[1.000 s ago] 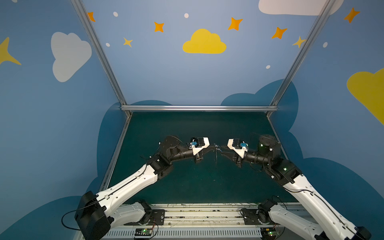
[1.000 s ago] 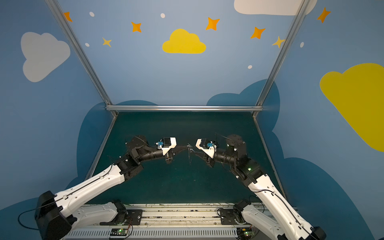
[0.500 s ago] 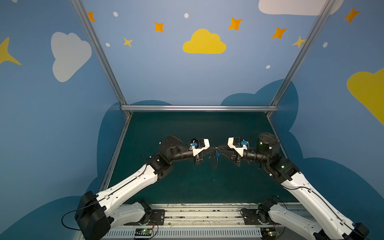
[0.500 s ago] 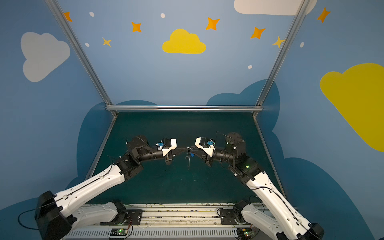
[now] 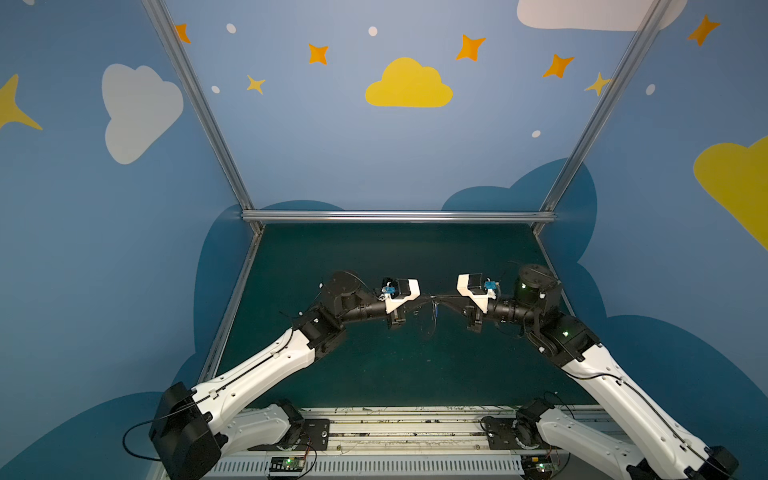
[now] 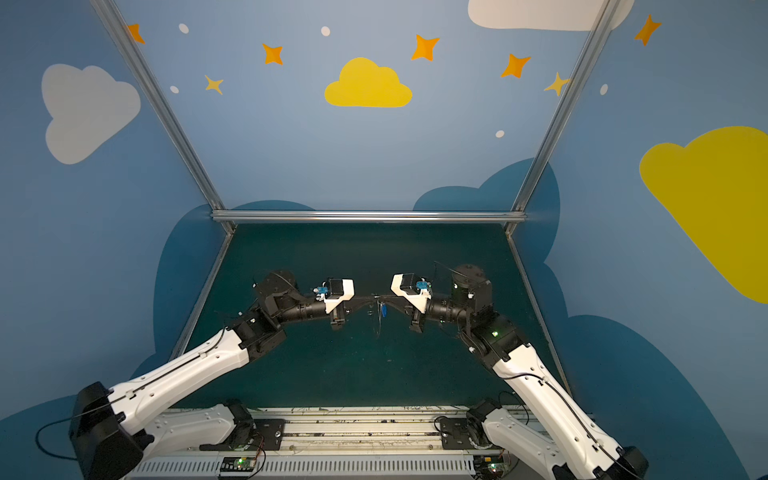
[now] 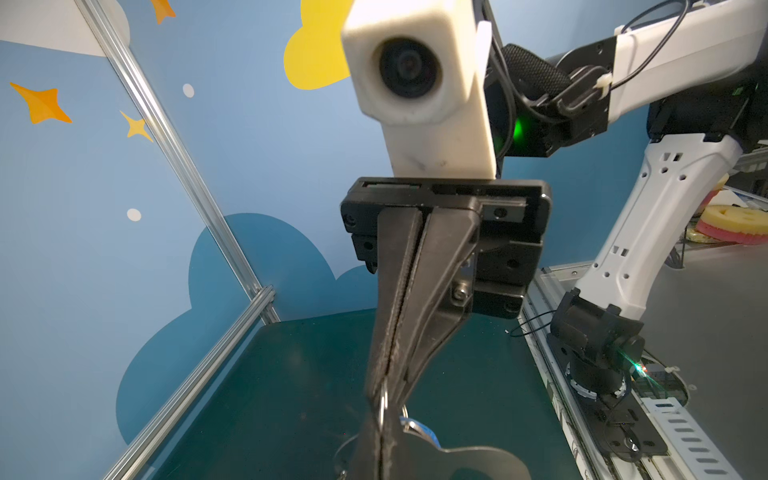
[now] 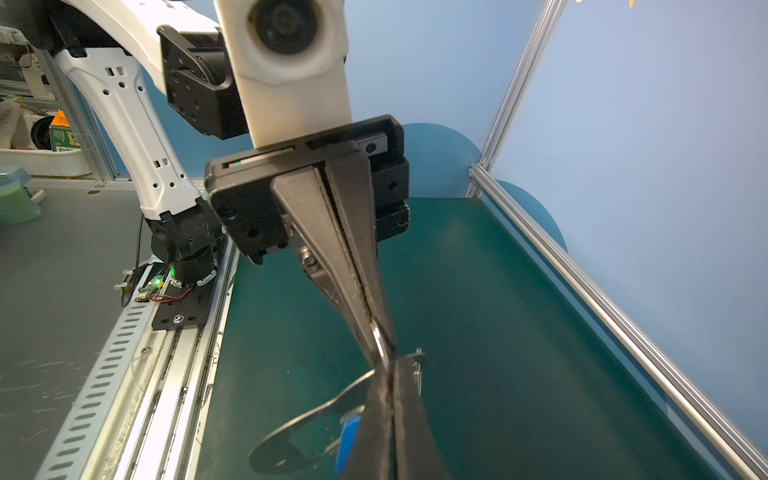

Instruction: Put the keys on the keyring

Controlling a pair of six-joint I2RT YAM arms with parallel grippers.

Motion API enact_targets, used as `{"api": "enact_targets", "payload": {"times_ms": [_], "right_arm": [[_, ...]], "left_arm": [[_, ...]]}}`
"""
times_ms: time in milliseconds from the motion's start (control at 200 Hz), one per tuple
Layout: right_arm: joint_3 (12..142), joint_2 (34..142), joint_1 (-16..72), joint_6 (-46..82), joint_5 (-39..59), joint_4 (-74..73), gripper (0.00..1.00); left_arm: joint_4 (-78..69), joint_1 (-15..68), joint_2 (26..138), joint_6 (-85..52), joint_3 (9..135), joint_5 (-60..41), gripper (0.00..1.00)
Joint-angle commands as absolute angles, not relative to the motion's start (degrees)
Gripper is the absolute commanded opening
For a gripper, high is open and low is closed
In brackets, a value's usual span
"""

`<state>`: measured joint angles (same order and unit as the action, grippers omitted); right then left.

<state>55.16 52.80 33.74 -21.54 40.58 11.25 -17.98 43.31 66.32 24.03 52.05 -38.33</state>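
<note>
- We saw the left end effector (image 5: 429, 297) and the right end effector (image 5: 439, 296) meeting tip to tip in the air, well above the dark green desk (image 5: 374, 257).
- The left end effector's jaws were pressed fully together. In the right wrist view, a thin wire ring (image 8: 378, 336) sat pinched right at its tips.
- The right end effector's jaws were closed flat against each other as well. In the left wrist view, the same sort of wire ring (image 7: 384, 401) ran into the seam at its tips, so it too appeared to grip the wire.
- We could not tell whether both end effectors clamped one ring or two neighbouring ones.
- The keyring (image 7: 478, 459), a flat grey plate, hung just below the point where the two end effectors met, clear of the desk.
- In the right wrist view, the plate sat partly behind the right end effector's own fingers (image 8: 409, 415), with its oblong slot showing.
- In a top view the keyring appeared edge-on, as a thin line dropping from the joined tips (image 5: 431, 322).
- The keys (image 7: 417, 430) showed as a small silver piece with a blue glint. They sat just under the joined tips and close against the plate.
- We could not make out what the keys hung from.
</note>
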Motion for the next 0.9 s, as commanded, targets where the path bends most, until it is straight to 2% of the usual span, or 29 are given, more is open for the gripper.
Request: {"api": "enact_targets", "payload": {"times_ms": [0,105,451,896], "right_arm": [[56.6,52.4,33.7,-22.1,41.0,12.3,0.00],[59.3,53.6,33.8,-23.8,39.4,18.5,0.00],[64.9,57.2,34.3,-24.8,35.2,30.2,0.00],[71.2,61.7,36.6,-25.0,32.1,37.7,0.00]], "left_arm": [[-13.7,43.7,65.8,26.8,54.8,-37.7,0.07],[-5.1,43.8,66.0,31.4,57.8,-35.0,0.19],[21.1,44.5,69.8,44.4,71.0,-30.0,0.24],[29.7,45.6,75.0,43.4,79.0,-28.9,0.23]]}}
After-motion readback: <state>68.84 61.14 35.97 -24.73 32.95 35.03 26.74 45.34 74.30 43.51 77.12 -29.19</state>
